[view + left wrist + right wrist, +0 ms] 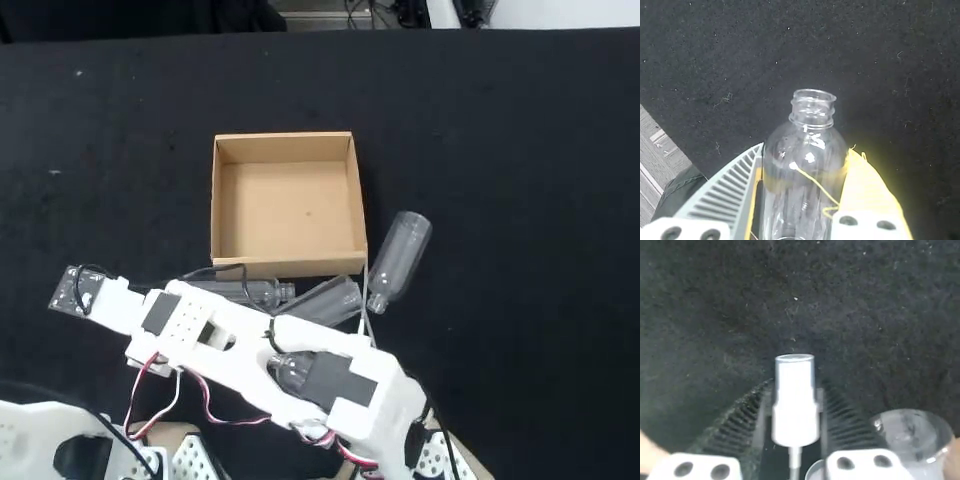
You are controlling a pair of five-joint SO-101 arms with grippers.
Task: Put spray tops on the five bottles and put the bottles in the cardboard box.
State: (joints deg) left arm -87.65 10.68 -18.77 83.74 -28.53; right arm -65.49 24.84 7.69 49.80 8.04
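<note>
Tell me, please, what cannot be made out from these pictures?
- High view: an arm partly covers the bottles beside the cardboard box, so their number is unclear.
- Left wrist view: the picture's edge cuts off the base of the open bottle in the left gripper.
- Right wrist view: the edge cuts off the stem of the spray top in the right gripper.

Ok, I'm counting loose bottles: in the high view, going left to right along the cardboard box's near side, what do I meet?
half-covered bottle → slanted bottle → outermost bottle
</note>
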